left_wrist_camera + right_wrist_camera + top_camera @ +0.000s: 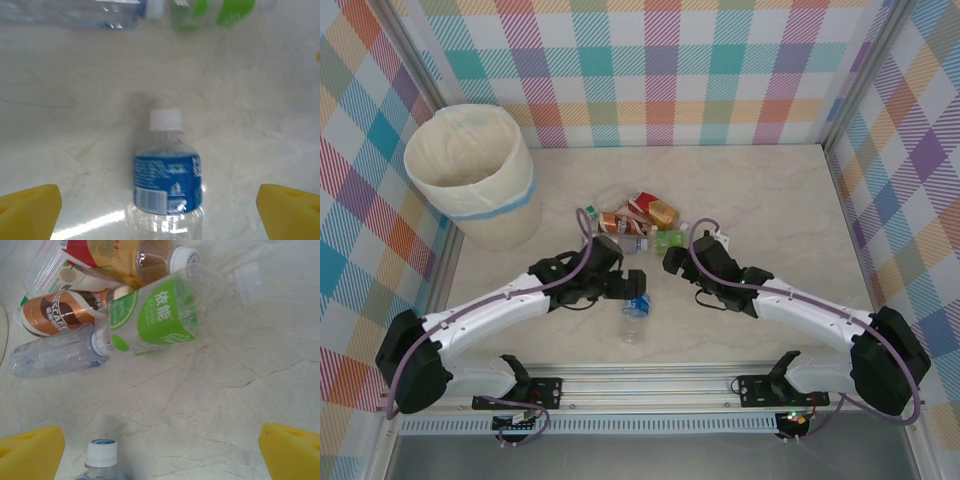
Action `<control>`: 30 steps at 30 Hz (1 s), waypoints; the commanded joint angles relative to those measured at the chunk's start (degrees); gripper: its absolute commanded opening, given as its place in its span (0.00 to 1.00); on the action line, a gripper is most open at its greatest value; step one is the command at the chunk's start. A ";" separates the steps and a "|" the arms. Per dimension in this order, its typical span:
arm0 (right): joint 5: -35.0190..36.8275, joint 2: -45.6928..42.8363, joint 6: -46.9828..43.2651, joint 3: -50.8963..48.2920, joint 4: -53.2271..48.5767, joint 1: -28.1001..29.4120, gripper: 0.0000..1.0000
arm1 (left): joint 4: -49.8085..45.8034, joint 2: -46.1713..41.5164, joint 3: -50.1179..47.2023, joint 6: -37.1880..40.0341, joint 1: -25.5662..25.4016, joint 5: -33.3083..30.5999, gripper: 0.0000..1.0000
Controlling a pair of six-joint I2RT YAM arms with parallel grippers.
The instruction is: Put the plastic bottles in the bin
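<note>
Left wrist view: left gripper (160, 207), wide open and empty, brackets the small clear blue-labelled plastic bottle (167, 175); it should lower squarely and close across the label.

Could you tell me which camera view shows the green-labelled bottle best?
The right wrist view: the green-labelled bottle lies close and sharp. The top view shows it tiny among other bottles; the left wrist view catches blurred green at its top edge.
</note>
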 commanded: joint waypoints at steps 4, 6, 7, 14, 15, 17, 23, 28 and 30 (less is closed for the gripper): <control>4.51 -3.84 2.20 -2.31 -3.12 -0.26 1.00 | -5.06 9.41 3.57 -0.06 -7.48 -3.85 1.00; 4.95 -4.69 2.29 -2.87 -3.38 -0.25 1.00 | -5.16 11.77 4.54 0.04 -8.24 -4.08 1.00; 5.24 -5.05 2.38 -3.13 -3.63 -0.27 1.00 | -5.20 13.16 5.03 0.11 -8.52 -4.08 1.00; 6.64 -7.63 2.82 -4.42 -4.74 -0.25 1.00 | -4.89 21.16 8.34 2.32 -8.71 -3.89 1.00; 6.82 -7.98 2.82 -4.58 -4.96 -0.25 1.00 | -5.35 21.75 8.73 2.12 -8.71 -4.88 0.98; 7.15 -8.64 2.80 -4.68 -5.50 -0.25 1.00 | -6.21 23.21 8.86 1.56 -8.71 -7.61 0.96; 7.85 -9.00 0.66 -5.09 -5.57 -0.25 1.00 | -4.79 25.26 7.26 1.15 -8.71 -8.97 0.94; 8.07 -7.63 -1.93 -3.90 -3.53 -0.25 1.00 | -0.82 25.00 4.12 0.93 -8.71 -9.50 0.91; 8.09 -6.99 -2.69 -2.93 -3.69 -0.25 1.00 | 0.04 24.79 3.20 0.82 -8.71 -9.85 0.89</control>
